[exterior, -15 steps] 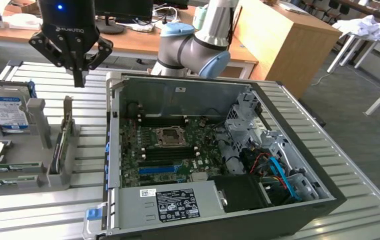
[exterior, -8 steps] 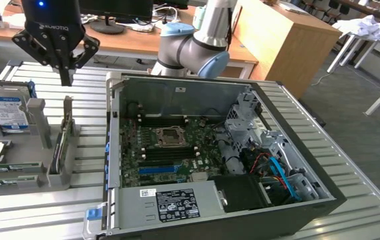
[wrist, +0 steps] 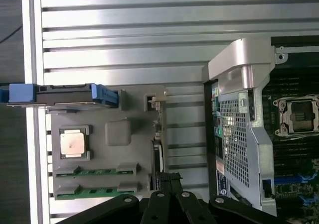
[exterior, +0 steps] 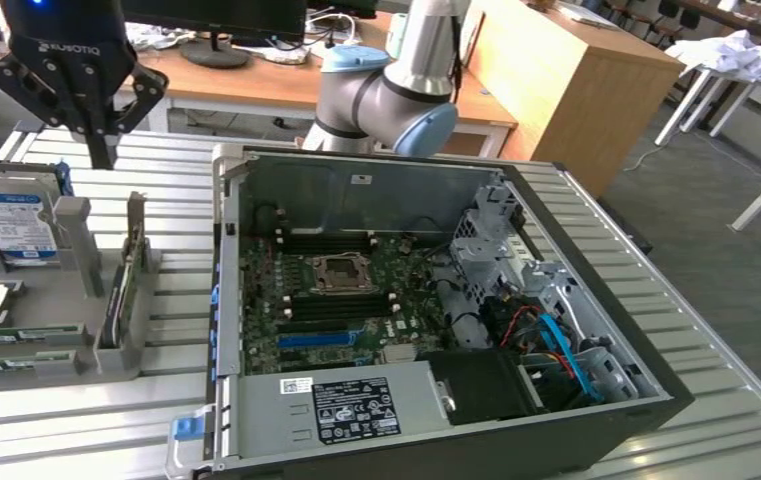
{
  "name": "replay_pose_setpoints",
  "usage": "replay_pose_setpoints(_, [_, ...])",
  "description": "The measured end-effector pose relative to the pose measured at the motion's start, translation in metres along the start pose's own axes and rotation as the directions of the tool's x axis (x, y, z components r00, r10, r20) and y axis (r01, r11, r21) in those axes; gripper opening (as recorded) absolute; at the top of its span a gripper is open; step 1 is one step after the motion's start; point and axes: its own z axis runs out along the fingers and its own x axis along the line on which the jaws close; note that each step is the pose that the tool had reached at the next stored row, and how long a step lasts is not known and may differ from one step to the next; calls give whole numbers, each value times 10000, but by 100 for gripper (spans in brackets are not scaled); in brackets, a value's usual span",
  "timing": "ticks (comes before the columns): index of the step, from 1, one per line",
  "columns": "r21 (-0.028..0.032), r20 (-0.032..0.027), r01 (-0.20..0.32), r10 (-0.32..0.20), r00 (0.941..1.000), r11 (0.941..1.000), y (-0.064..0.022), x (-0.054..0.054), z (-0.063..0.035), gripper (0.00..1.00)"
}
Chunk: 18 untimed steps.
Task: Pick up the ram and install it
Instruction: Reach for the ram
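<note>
The gripper (exterior: 101, 150) hangs at the exterior view's upper left, closed tight on nothing, above the grey fixture (exterior: 47, 340). Two ram sticks (wrist: 97, 172) stand on their long edges in that fixture's slots at the exterior view's lower left, just beside the processor chip (wrist: 72, 143). Each looks light, stiff, thin and fragile, best pinched across its long bare edges, clear of chips and contacts.

One brand name is showing here.
The black body of the gripper (exterior: 99, 140) is carrying "ROBOTIQ" in white, right way up; the stickers on the power supply (exterior: 353, 405) and the hard drive (exterior: 17, 225) are too small to read.
</note>
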Motion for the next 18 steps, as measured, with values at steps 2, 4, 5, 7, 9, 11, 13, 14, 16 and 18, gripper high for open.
replay_pose_setpoints(2, [0,0,0,0,10000,10000,2,64,-1,11])
replay_pose_setpoints(4, [0,1,1,-1,10000,10000,4,125,-2,11])
replay_pose_setpoints(5, [0,0,1,-1,10000,10000,5,154,-3,11])
replay_pose_setpoints(7, [0,1,0,0,10000,10000,6,213,-4,11])
replay_pose_setpoints(9, [0,1,0,0,10000,10000,6,269,-5,11])
replay_pose_setpoints(11, [0,1,1,-1,10000,10000,7,325,-7,11])
replay_pose_setpoints(13, [0,1,1,-1,10000,10000,7,379,-8,11])
replay_pose_setpoints(14, [0,1,1,-1,10000,10000,6,406,-8,11])
replay_pose_setpoints(16, [0,1,0,0,10000,10000,5,483,-9,11])
replay_pose_setpoints(18, [0,1,0,0,10000,10000,5,530,-10,11])
